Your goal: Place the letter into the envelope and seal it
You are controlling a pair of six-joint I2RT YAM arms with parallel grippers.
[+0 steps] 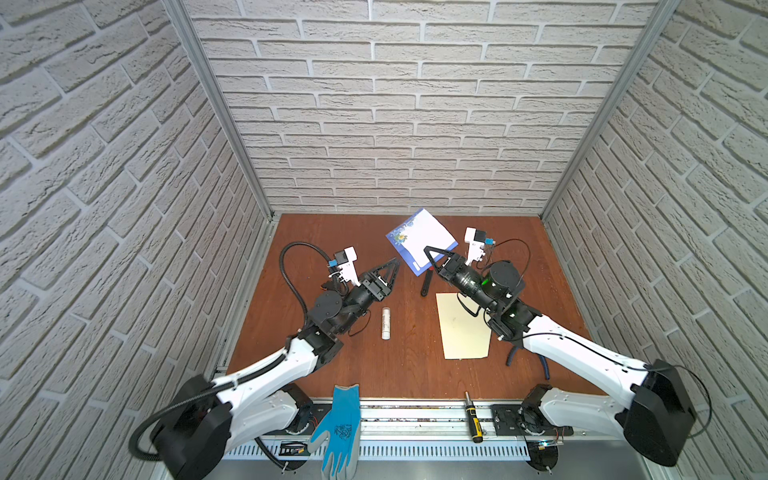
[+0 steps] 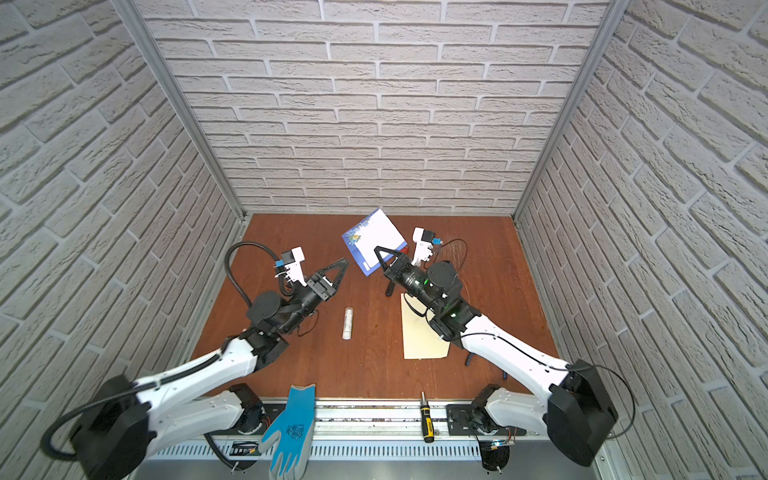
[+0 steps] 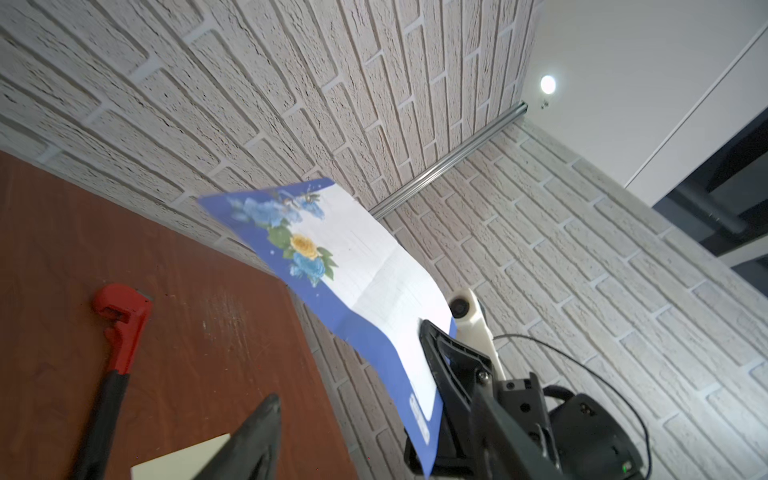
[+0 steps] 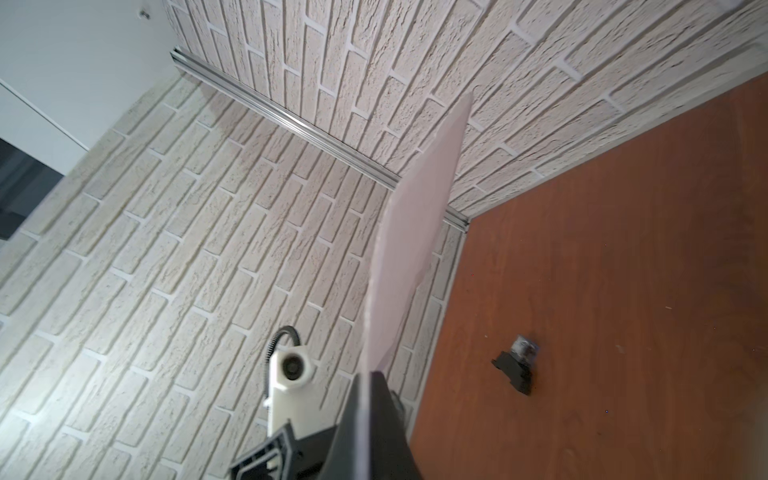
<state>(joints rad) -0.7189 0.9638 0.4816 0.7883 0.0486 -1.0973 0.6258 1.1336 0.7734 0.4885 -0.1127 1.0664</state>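
Reddish-brown wood-grain counter (image 1: 415,365), pale brick-pattern walls on three sides. Right claw (image 1: 428,251) is pinched tight on one edge of the letter (image 1: 419,239), holding it clear of the counter toward the back wall, tilted, with the blue floral border and lined face turned upward in both top views. Right wrist view shows the sheet's plain back (image 4: 411,232) nearly edge-on, rising out of the closed prongs. Left claw (image 1: 397,264) hangs just beside the sheet, not touching it. Left wrist view shows one prong (image 3: 257,436) set off to the side with nothing against it, so the prongs look parted and empty. Envelope (image 1: 461,328) lies flat on the counter under the right arm, cream-yellow, partly covered by that arm, well apart from the letter. White glue stick (image 1: 386,323) lies between the two arms, near the left one. Red-headed wrench (image 3: 120,320) with a black handle rests on the counter below the raised sheet. Blue glove (image 1: 338,428) and a screwdriver (image 1: 473,417) lie on the front rail.
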